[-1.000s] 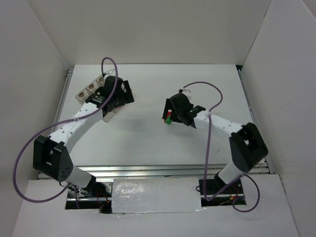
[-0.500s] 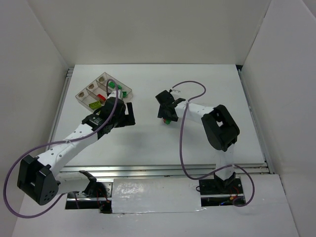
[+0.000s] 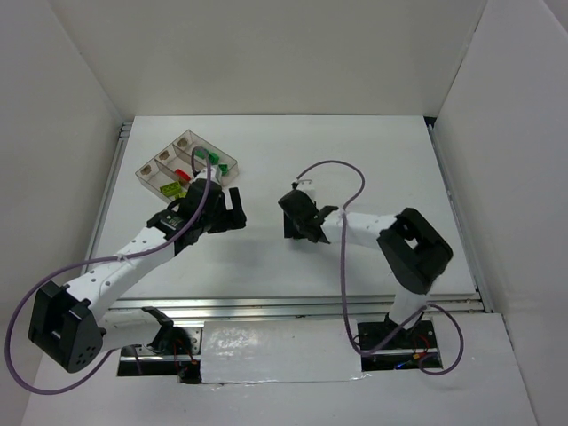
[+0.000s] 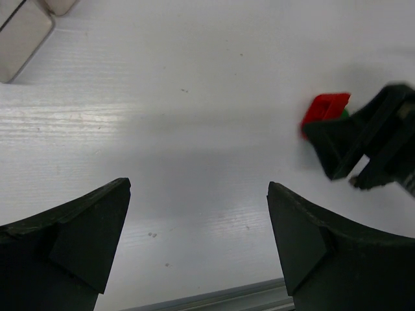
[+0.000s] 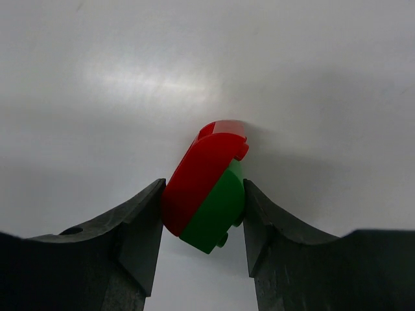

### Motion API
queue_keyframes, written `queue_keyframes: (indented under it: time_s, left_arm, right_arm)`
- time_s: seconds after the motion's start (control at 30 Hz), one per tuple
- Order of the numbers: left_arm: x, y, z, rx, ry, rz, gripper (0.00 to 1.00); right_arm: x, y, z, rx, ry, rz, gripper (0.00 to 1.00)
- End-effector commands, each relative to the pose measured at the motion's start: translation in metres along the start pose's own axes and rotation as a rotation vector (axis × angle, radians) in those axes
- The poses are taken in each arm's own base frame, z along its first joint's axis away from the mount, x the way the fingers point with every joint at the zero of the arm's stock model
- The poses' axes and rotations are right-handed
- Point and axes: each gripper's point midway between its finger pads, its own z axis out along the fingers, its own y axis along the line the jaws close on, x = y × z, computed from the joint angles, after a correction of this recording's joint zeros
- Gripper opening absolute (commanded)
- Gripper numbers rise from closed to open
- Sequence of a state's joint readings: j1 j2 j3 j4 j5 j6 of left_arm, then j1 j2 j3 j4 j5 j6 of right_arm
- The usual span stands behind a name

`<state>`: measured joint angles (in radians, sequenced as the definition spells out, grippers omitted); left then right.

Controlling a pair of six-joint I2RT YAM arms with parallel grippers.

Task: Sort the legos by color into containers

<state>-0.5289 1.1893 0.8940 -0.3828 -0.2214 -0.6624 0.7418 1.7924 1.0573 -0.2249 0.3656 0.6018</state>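
Where the right gripper (image 5: 204, 197) closes in its wrist view, its two dark fingers are pressed against opposite sides of a lego pair (image 5: 206, 188). This is a red brick (image 5: 198, 175) joined to a dark green brick (image 5: 220, 210), the two stuck face to face and tilted between the jaws. The red brick touches the finger on the left of that view and the green one touches the finger on the right, so the claw is clamped on the pair. Whether the pair rests on the white table (image 3: 355, 160) or sits just above it cannot be told. In the overhead view the right gripper points down near the middle of the table and hides the pair beneath it. The left wrist view shows the red brick peeking out beside the right gripper's black fingers, off to the right. The left gripper (image 4: 198, 240) has its jaws spread wide with only bare table between them, and it holds nothing. From above it hovers to the left of the right gripper, well apart from it and just beside the near corner of the clear tray (image 3: 160, 151). The tray sits at an angle toward the far left of the table, with a round tan mark at the far-left end of each of its three compartments. A yellow-green lego (image 3: 169, 188) lies in the nearest compartment, a red lego (image 3: 182, 175) in the middle one, and green legos (image 3: 204, 156) in the farthest.
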Motion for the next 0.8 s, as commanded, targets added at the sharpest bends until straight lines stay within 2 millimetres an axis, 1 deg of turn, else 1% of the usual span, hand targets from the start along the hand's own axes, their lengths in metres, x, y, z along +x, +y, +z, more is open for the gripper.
queue_keyframes:
  time_s: [0.0,0.03,0.07,0.1,0.13,0.17,0.2,0.23,0.27,0.3,0.33,0.37,0.43,0.5,0.53,0.57,0.63,0.7,0.77]
  left_arm:
    - [-0.014,-0.024,-0.008,0.106,-0.040,-0.069,0.99]
    - [-0.014,-0.031,-0.012,0.144,-0.029,-0.090,0.99]
    - [-0.017,-0.037,-0.013,0.177,-0.032,-0.102,1.00]
    - [-0.018,-0.045,-0.016,0.213,-0.028,-0.120,1.00]
    - [-0.014,-0.055,-0.020,0.274,-0.002,-0.123,0.99]
    - [-0.012,-0.064,-0.023,0.322,0.014,-0.128,1.00]
    - [-0.014,-0.076,-0.025,0.381,0.013,-0.148,1.00]
    - [-0.008,-0.088,-0.030,0.453,0.050,-0.147,1.00]
    - [-0.007,-0.096,-0.033,0.489,0.062,-0.151,0.99]
    - [-0.006,-0.102,-0.034,0.521,0.066,-0.166,0.99]
    - [-0.005,-0.108,-0.037,0.547,0.072,-0.164,1.00]
    - [-0.001,-0.113,-0.040,0.579,0.088,-0.161,0.99]
    - [0.002,-0.120,-0.040,0.610,0.101,-0.162,0.99]
    - [0.009,-0.126,-0.042,0.652,0.138,-0.161,0.98]
    - [0.006,-0.133,-0.044,0.685,0.126,-0.158,0.97]
    - [0.008,-0.136,-0.045,0.702,0.132,-0.158,0.96]
    - [0.012,-0.144,-0.047,0.735,0.150,-0.150,0.93]
    - [0.014,-0.147,-0.047,0.737,0.155,-0.137,0.87]
    - [0.016,-0.148,-0.047,0.741,0.161,-0.129,0.83]
  right_arm:
    - [-0.023,0.045,-0.052,-0.269,-0.187,-0.175,0.00]
    - [-0.019,0.056,-0.066,-0.335,-0.214,-0.209,0.00]
    - [-0.016,0.066,-0.088,-0.462,-0.249,-0.269,0.00]
    - [-0.014,0.071,-0.100,-0.522,-0.267,-0.292,0.00]
    - [-0.013,0.082,-0.125,-0.626,-0.293,-0.316,0.01]
    - [-0.009,0.082,-0.131,-0.659,-0.318,-0.342,0.01]
    - [-0.011,0.083,-0.138,-0.677,-0.339,-0.339,0.02]
    - [-0.015,0.085,-0.151,-0.702,-0.369,-0.337,0.02]
    - [-0.012,0.088,-0.158,-0.738,-0.371,-0.346,0.02]
    - [-0.013,0.089,-0.164,-0.758,-0.378,-0.349,0.02]
    - [-0.016,0.090,-0.175,-0.785,-0.401,-0.345,0.02]
    - [-0.016,0.091,-0.181,-0.805,-0.412,-0.344,0.03]
    - [-0.018,0.094,-0.197,-0.860,-0.435,-0.342,0.03]
    - [-0.018,0.096,-0.206,-0.894,-0.442,-0.339,0.04]
    - [-0.019,0.097,-0.209,-0.904,-0.446,-0.340,0.04]
    - [-0.020,0.098,-0.212,-0.910,-0.445,-0.342,0.04]
    - [-0.022,0.098,-0.214,-0.912,-0.453,-0.337,0.04]
    - [-0.024,0.097,-0.214,-0.905,-0.460,-0.329,0.04]
    - [-0.030,0.093,-0.214,-0.878,-0.478,-0.303,0.04]
